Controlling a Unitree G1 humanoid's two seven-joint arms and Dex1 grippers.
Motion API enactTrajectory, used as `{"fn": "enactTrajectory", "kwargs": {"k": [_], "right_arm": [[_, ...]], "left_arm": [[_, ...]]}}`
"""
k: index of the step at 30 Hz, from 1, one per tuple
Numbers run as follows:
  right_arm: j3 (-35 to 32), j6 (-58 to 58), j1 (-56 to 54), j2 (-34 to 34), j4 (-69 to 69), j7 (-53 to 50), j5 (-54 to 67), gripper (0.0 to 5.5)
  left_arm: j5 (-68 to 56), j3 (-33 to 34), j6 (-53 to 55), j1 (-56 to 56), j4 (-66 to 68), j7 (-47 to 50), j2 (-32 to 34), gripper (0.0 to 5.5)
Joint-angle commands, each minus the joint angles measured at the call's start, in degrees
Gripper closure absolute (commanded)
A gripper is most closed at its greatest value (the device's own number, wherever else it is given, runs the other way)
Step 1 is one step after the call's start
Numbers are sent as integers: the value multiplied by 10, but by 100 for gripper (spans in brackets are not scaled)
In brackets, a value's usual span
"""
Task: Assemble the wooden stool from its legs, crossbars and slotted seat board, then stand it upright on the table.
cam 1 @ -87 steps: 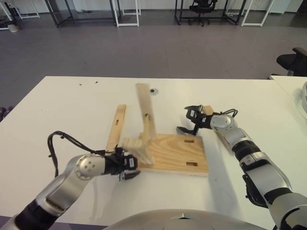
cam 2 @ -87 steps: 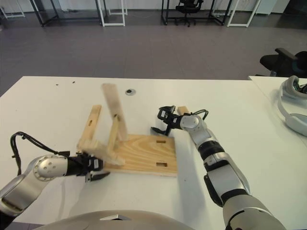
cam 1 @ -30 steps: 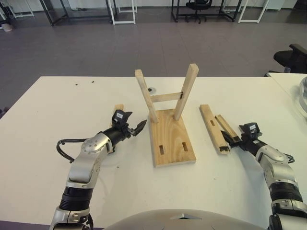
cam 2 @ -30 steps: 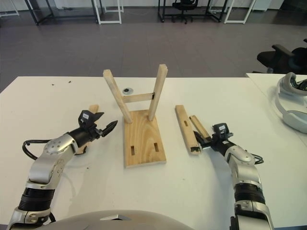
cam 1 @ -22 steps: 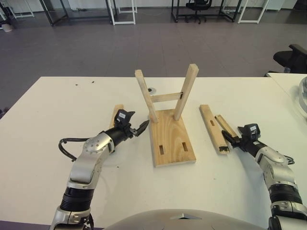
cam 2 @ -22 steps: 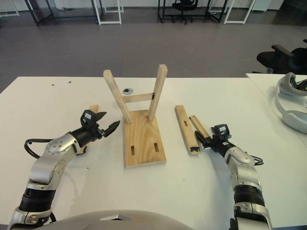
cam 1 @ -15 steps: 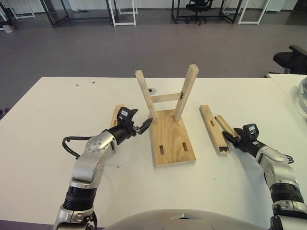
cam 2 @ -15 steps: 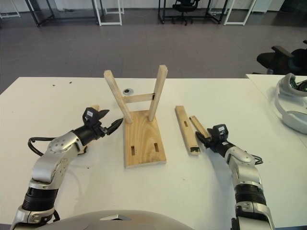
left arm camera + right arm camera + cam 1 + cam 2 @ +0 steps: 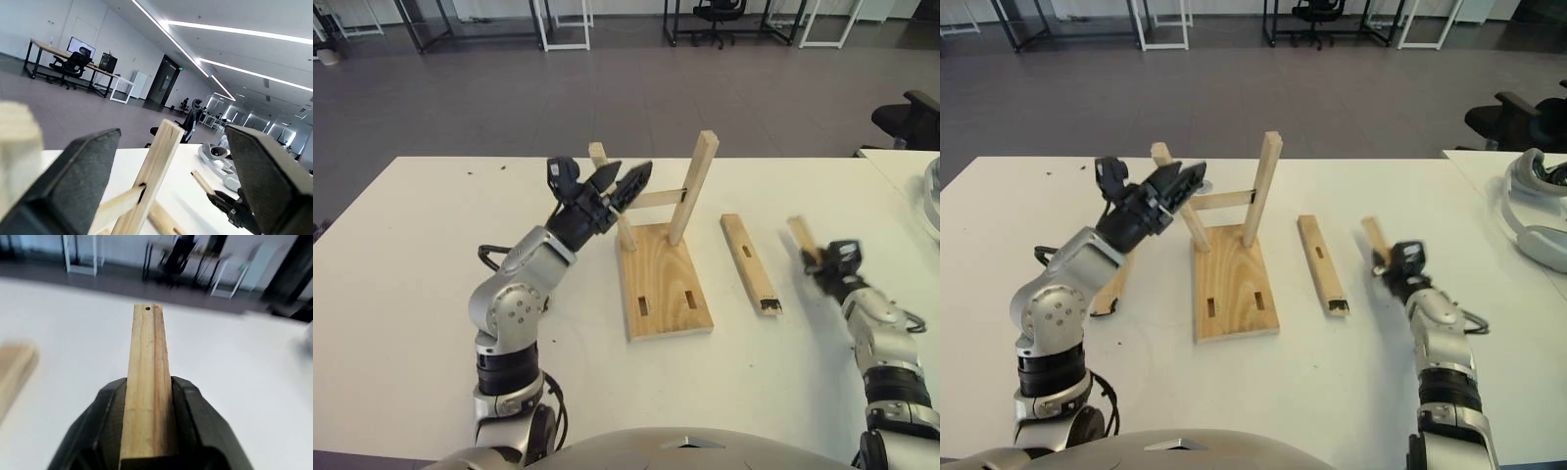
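Crossbar [image 9: 1373, 237] angled upward, pinched in right tool [image 9: 1397, 262].

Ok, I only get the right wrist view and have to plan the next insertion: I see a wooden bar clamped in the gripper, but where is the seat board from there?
Observer: The seat board lies flat mid-table, to the left of the right gripper and its bar; two legs joined by a crossbar stand in its far end.
Operator: Near slots free?
Observer: Yes, both near slots are empty.
Operator: And the left gripper?
Observer: The left gripper is open, raised beside that crossbar.
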Motion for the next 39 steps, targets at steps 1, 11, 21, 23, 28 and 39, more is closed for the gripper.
{"fn": "enactTrajectory", "kwargs": {"k": [1,11,21,23,28,39], "right_arm": [[117,-66,-68,24,-222,19,-63,418],[295,-27,-129,115,-392,59,-93,418],[289,-20,-123,108,-404,71,-95,418],[292,-22,-123,108,-405,73,-99,418],[291,-22,-120,109,-406,71,-107,419],[230,-3,12,70,-407,70,-111,254]], "left_arm": [[-136,61,14,-104,33,63,-10,156],[-243,53,5,-176,60,114,10,283],[-254,39,-7,-155,61,123,23,443],[-255,36,-9,-155,62,123,25,473],[-260,31,-11,-151,58,131,31,502],[-140,129,-50,-19,58,53,228,510]]}}
